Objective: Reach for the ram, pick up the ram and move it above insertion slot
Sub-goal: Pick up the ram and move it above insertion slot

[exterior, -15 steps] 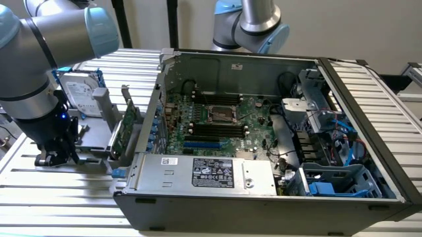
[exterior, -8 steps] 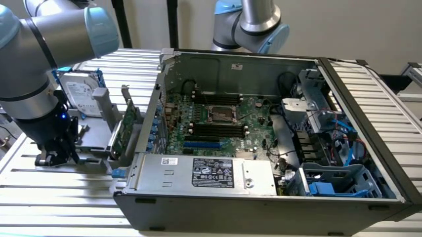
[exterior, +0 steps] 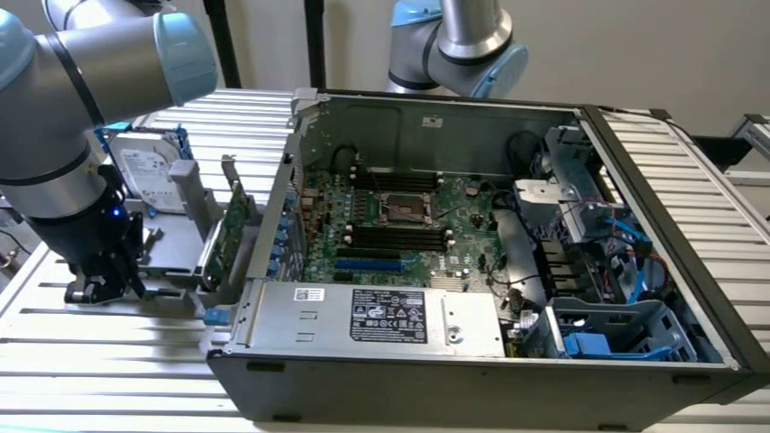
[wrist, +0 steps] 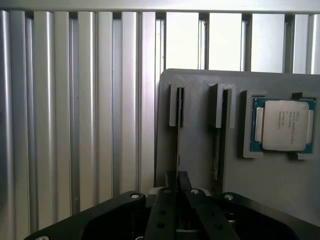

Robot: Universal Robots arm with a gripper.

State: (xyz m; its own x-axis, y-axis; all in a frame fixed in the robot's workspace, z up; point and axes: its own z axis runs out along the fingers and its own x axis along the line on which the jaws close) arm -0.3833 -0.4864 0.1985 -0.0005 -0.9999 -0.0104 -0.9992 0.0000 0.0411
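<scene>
Bench: the ribbed metal bench (exterior: 108,361) carries everything. Its grooves probably serve to fix parts at known spots.
Case: the open computer case (exterior: 481,383) lies on its side and spreads from the exterior view's centre out to three o'clock. Its open face is up, so the inside can be reached from above.
Arm: the grey arm (exterior: 72,108) enters at ten o'clock and bends straight down at nine o'clock, outside the case.
Board: the motherboard (exterior: 452,203) lies flat on the case floor. Its black memory slots (exterior: 398,239) run at both twelve and six o'clock of the processor socket (exterior: 403,209) and look unfilled.
Holder: a grey holder (exterior: 169,262) sits just beside the case wall at nine o'clock. It keeps parts on edge so they can be taken from above.
Drive and card: a hard drive (exterior: 151,176) with blue rails stands at the holder's twelve o'clock, and a green card (exterior: 234,225) stands at its three o'clock, next to the case.
End effector: the end effector (wrist: 178,181) points down onto the holder, drawn together on the ram's thin edge and pinching it, as far as the wrist view shows.
Processor: a processor (wrist: 282,125) lies flat in a recess of the holder, apart from the grasp.
Ram: the ram (wrist: 178,130) stands on edge in a narrow groove of the holder, seated there and not lifted, well apart from the memory slots.
Second stick: a second stick (wrist: 216,155) stands in the neighbouring groove, untouched.
</scene>
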